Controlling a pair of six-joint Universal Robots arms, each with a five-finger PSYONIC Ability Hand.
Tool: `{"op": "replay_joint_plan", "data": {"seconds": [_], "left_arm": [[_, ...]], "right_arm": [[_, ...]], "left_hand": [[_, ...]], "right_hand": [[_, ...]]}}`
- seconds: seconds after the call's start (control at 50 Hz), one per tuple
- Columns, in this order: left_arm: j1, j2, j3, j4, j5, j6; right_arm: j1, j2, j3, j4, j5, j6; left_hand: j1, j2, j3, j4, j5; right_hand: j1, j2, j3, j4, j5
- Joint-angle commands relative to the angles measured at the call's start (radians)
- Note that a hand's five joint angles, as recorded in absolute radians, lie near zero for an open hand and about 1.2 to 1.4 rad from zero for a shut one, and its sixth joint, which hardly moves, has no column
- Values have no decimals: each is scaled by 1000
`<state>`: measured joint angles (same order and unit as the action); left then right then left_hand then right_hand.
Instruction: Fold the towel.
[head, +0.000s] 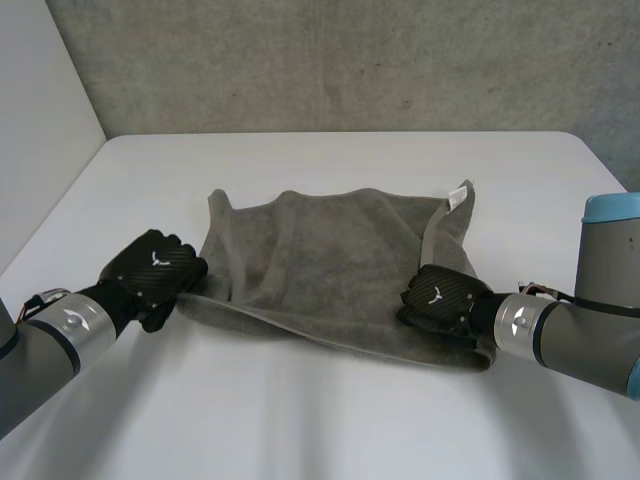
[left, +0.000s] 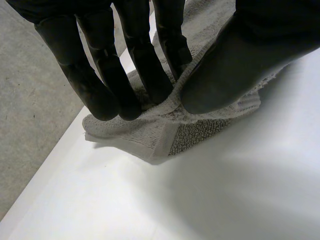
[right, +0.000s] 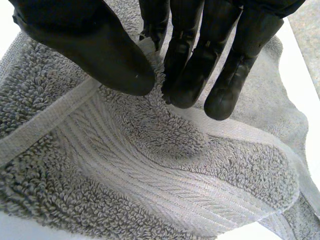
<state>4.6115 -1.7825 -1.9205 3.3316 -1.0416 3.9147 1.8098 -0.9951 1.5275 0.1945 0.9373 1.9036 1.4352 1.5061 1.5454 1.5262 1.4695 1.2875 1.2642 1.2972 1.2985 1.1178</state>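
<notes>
A grey towel (head: 330, 260) lies rumpled and partly doubled over in the middle of the white table (head: 330, 420). My left hand (head: 155, 272) is at the towel's near left corner. In the left wrist view its fingers (left: 145, 60) and thumb pinch that corner of the towel (left: 200, 132), lifting it slightly off the table. My right hand (head: 440, 297) rests on the near right corner. In the right wrist view its thumb and fingers (right: 190, 60) close on a ridge of the towel (right: 150, 165) beside the woven border band.
A small white label (head: 459, 193) sticks up at the towel's far right corner. The table's left edge (left: 65, 145) runs well to the left of my left hand, with a white wall beyond it. A grey wall (head: 330, 60) stands behind the table.
</notes>
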Motion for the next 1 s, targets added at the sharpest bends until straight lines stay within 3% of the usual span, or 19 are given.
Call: {"op": "replay_joint_plan", "data": {"seconds": [0.02,0.16,0.26,0.3,0.32,0.36,0.42,0.46,0.5,0.6,0.78,1.0], "left_arm": [[1,0,0,0,0,0],[-3,2,20,2,0,0],[-17,6,129,5,-21,-12],[-51,2,277,5,-104,-70],[-51,2,278,5,-104,-71],[-69,-9,465,5,-231,-168],[-69,-14,555,5,-298,-232],[-56,-11,679,5,-392,-360],[-51,-3,704,11,-419,-417],[-46,5,666,23,-426,-509],[-43,46,434,17,-426,-508],[-3,228,314,5,-422,-518]], "right_arm": [[-1,1,2,2,1,6],[3,-5,-33,-4,14,29],[11,-14,-205,-40,94,144],[13,-28,-375,-133,176,289],[13,-28,-375,-133,176,290],[16,-71,-508,-295,295,498],[14,-106,-541,-386,368,614],[-7,-198,-532,-547,487,817],[-18,-236,-506,-594,523,888],[-36,-283,-403,-586,511,899],[-41,-352,-236,-393,420,838],[-115,-532,-125,-288,410,836]], "left_hand": [[-39,-110,-149,-130,-248],[-39,-110,-149,-130,-248],[-39,-110,-149,-130,-248],[-39,-110,-149,-130,-248],[-39,-110,-149,-130,-248],[-39,-110,-149,-130,-248],[-39,-110,-149,-130,-248],[-39,-110,-149,-130,-248],[-39,-110,-149,-130,-248],[-39,-110,-149,-130,-248],[-39,-110,-149,-130,-248],[-39,-110,-149,-130,-248]], "right_hand": [[109,132,99,98,104],[109,132,99,98,104],[109,132,99,98,104],[109,132,99,98,104],[109,132,99,98,104],[109,132,99,98,104],[109,132,99,98,104],[109,132,99,98,104],[109,132,99,98,104],[109,132,99,98,104],[109,132,99,98,104],[109,132,99,98,104]]}}
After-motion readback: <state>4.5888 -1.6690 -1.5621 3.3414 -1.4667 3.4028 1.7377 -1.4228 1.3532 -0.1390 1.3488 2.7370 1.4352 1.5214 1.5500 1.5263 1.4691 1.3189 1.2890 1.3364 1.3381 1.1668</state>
